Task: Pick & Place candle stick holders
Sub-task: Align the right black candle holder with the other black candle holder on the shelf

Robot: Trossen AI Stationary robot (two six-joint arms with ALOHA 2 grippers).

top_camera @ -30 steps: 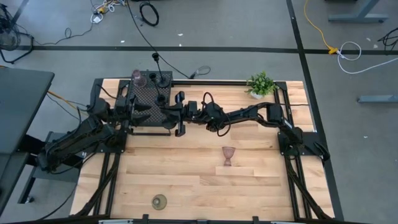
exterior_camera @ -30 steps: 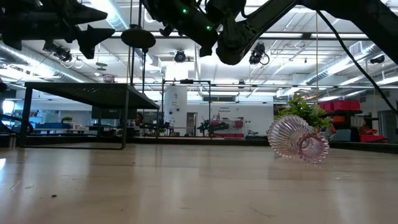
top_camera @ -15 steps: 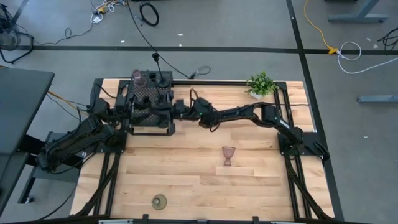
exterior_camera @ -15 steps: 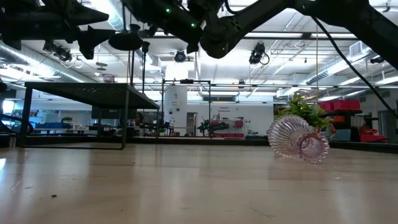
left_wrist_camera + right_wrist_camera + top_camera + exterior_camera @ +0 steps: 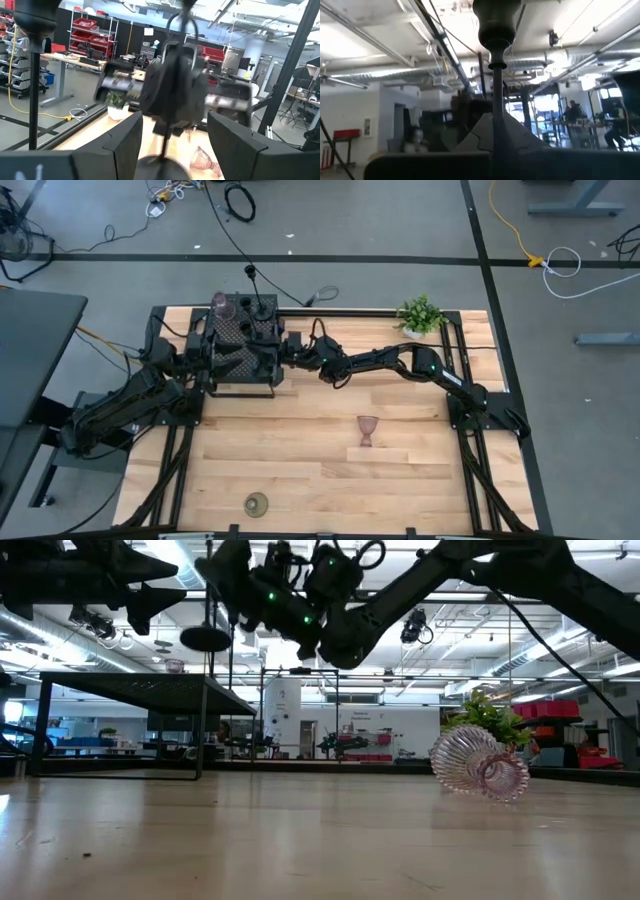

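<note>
Over the far left corner of the table, the right gripper point(image 5: 290, 352) is clamped on the thin shaft of a black metal stem holder point(image 5: 496, 75), carrying it above the edge of the black mesh box point(image 5: 243, 350); in the low view its round base point(image 5: 207, 639) hangs clear in the air, well above the tabletop. The left gripper point(image 5: 222, 356) waits beside the same box, fingers spread and holding nothing, its wrist camera looking straight at the incoming arm. Other stem holders point(image 5: 261, 308) and one pinkish goblet point(image 5: 220, 307) already stand at the far end of the box. Two pieces remain out on the wood: a second pinkish glass goblet point(image 5: 368, 431) lying on its side near the middle, and a squat olive-gold holder point(image 5: 257, 504) near the front edge, well apart from it. The stem looks rigid and light but top-and-bottom heavy, likely to swing if pinched far from its base, so a grip low on the shaft seems safest. The ribbed goblet point(image 5: 480, 764) appears brittle, smooth and prone to roll; taking it across its narrow waist would probably hold best. The olive-gold piece looks compact and sturdy, best gripped across its body.
</note>
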